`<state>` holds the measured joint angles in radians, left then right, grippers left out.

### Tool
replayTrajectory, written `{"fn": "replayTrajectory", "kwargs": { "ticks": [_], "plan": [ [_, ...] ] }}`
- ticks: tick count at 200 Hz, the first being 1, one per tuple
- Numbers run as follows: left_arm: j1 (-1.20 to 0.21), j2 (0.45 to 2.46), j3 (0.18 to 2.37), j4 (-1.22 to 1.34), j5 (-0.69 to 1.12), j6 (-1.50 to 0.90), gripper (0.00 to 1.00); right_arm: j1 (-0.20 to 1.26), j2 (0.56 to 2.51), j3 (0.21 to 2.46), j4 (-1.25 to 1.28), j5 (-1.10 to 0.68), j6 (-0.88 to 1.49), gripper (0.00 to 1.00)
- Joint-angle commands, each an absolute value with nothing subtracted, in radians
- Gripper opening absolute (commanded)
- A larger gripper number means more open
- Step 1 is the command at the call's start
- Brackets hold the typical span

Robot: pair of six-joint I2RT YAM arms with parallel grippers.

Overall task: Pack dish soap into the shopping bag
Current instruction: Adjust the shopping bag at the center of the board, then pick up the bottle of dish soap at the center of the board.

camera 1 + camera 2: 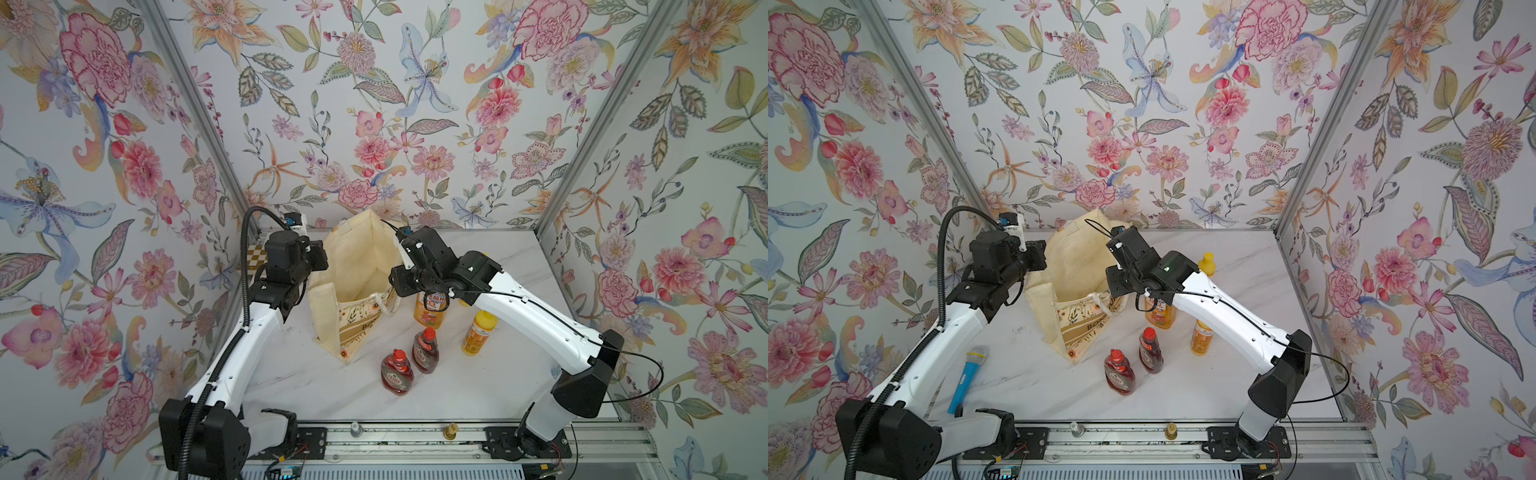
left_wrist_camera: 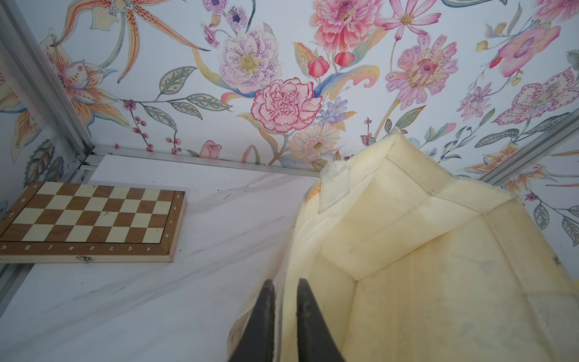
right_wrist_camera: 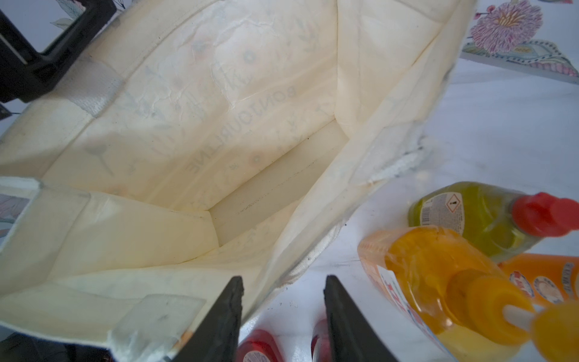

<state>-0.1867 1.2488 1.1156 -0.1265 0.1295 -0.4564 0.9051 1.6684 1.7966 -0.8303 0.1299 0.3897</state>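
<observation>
- Dark fingers (image 2: 263, 319) of the left gripper (image 2: 285, 282) stand slightly apart. They straddle the 9 o'clock rim of the shopping bag (image 2: 407, 219), one inside and one outside.
- On the right gripper (image 3: 283, 279) the fingers (image 3: 344, 319) are spread wider. They straddle the bag's 3 o'clock rim in the same way.
- From a base at the table's 7 o'clock corner, the left arm (image 1: 245, 349) slopes up toward 1 o'clock, its wrist bent over beside the bag.
- From 5 o'clock, the right arm (image 1: 536, 311) reaches toward 10 o'clock, with its wrist above the pump bottle (image 1: 430, 311).
- The cream bag stands upright at the table's centre, mouth open.
- All the dish soap in view stands on the table outside the bag:
  - the pump bottle is just beside the bag at 3 o'clock;
  - the olive-green bottle (image 3: 470, 213) is near the pump bottle;
  - a yellow-capped orange bottle (image 1: 478, 332) is at 4 o'clock;
  - a second yellow-capped bottle (image 1: 1206, 264) is at 2 o'clock;
  - two dark-red bottles (image 1: 397, 374) (image 1: 424, 351) are at 5 o'clock.
- On the white marbled table (image 1: 316, 386), a chessboard (image 2: 91, 216) lies at 10 o'clock and a blue microphone (image 1: 967, 378) at 8 o'clock.
- Floral-papered walls (image 1: 374, 104) with aluminium posts (image 1: 195, 104) enclose three sides, and a metal rail (image 1: 399, 436) runs along the 6 o'clock edge.
</observation>
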Motion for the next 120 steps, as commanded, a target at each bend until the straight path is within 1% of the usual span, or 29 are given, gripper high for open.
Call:
{"fn": "replayTrajectory", "kwargs": {
  "ticks": [1,24,41,52,72,105,111,120],
  "plan": [
    [-0.191,1.207,1.083,-0.044,0.159,-0.467,0.27,0.926,1.642,1.808,-0.843,0.125,0.332,0.56],
    [-0.191,1.191,1.073,-0.036,0.145,-0.463,0.39,0.942,1.603,1.812,-0.843,0.148,0.290,0.62],
    [-0.192,1.182,1.077,-0.045,0.131,-0.451,0.50,0.949,1.564,1.801,-0.844,0.182,0.268,0.69],
    [-0.191,1.176,1.078,-0.052,0.119,-0.447,0.56,0.949,1.535,1.788,-0.843,0.206,0.265,0.71],
    [-0.192,1.162,1.078,-0.059,0.097,-0.442,0.67,0.940,1.485,1.760,-0.845,0.243,0.268,0.72],
    [-0.191,1.131,1.075,-0.057,0.053,-0.440,0.82,0.915,1.407,1.693,-0.848,0.304,0.293,0.73],
    [-0.191,1.127,1.075,-0.055,0.049,-0.432,0.89,0.910,1.394,1.675,-0.848,0.312,0.298,0.73],
    [-0.192,1.121,1.077,-0.057,0.046,-0.422,0.97,0.904,1.375,1.646,-0.846,0.325,0.312,0.73]
  ]
}}
